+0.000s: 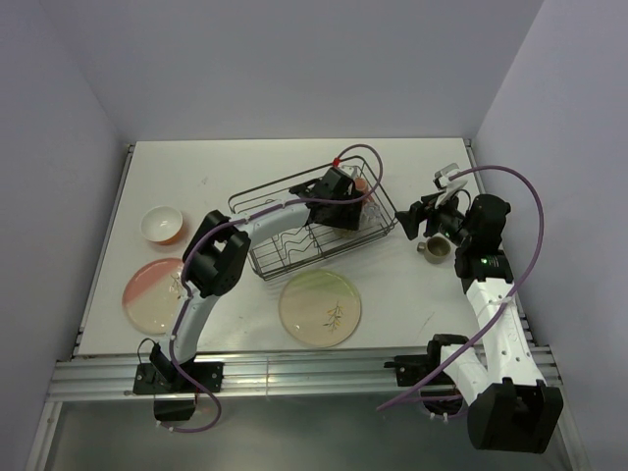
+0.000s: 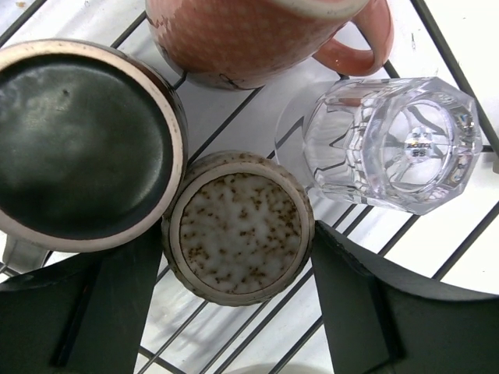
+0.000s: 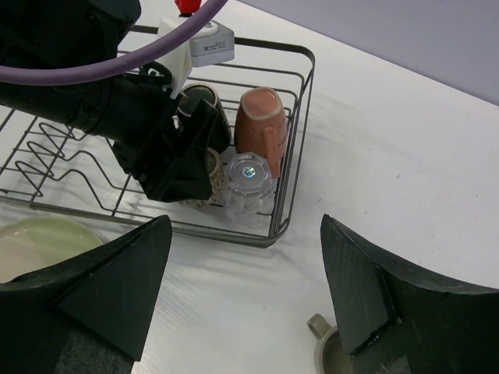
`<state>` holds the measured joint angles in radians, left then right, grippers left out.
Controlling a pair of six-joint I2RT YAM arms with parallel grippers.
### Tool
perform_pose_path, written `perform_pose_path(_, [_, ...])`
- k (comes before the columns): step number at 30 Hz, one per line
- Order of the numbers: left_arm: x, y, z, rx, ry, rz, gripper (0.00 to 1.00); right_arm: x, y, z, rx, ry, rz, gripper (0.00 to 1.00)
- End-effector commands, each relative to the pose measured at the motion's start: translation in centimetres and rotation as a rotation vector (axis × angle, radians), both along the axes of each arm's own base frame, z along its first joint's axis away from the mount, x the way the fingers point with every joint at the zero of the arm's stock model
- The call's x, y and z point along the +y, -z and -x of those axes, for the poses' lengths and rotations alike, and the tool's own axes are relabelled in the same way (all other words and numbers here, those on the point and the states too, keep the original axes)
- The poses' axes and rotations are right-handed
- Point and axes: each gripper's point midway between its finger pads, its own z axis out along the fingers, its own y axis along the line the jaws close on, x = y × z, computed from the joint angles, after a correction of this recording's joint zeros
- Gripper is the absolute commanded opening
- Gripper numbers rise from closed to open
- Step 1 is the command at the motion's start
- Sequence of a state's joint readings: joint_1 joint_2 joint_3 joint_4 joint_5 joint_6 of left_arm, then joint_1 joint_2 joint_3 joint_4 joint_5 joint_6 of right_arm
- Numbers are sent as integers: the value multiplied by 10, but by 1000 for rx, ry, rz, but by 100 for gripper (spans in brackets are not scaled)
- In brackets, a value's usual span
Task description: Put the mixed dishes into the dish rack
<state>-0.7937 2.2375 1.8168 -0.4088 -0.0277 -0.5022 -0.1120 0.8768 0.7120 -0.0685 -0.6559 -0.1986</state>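
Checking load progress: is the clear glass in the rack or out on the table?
In. The glass stands inside the rack, in its corner beside the pink mug, with rack wires running beneath it.

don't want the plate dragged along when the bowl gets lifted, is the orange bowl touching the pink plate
Apart. The top external view shows a strip of bare table between the orange bowl and the pink plate.

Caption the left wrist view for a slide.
Left gripper releases an upturned speckled mug in the rack beside dark mug, pink mug and glass.
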Motion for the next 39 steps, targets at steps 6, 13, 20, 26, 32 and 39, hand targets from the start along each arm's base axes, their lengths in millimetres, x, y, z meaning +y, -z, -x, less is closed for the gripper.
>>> perform_pose_path(6, [-4, -43, 5, -59, -6, 56, 82, -1, -11, 0, -43, 0, 1, 84])
perform_pose_path(13, [1, -66, 15, -94, -3, 69, 82, -1, -4, 1, -12, -3, -4, 85])
perform_pose_path(20, [13, -81, 26, -116, -8, 76, 83, -2, 3, 3, 23, -1, -15, 85])
perform_pose_path(26, [37, -107, 37, -181, -52, 71, 82, -12, 22, 0, 138, 51, -51, 84])
perform_pose_path(32, [87, -164, 43, -345, -179, 101, 88, -56, 66, -11, 386, 244, -153, 79])
perform_pose_path(39, [150, -233, 56, -446, -302, 391, 99, -114, 110, -6, 586, 458, -101, 70])
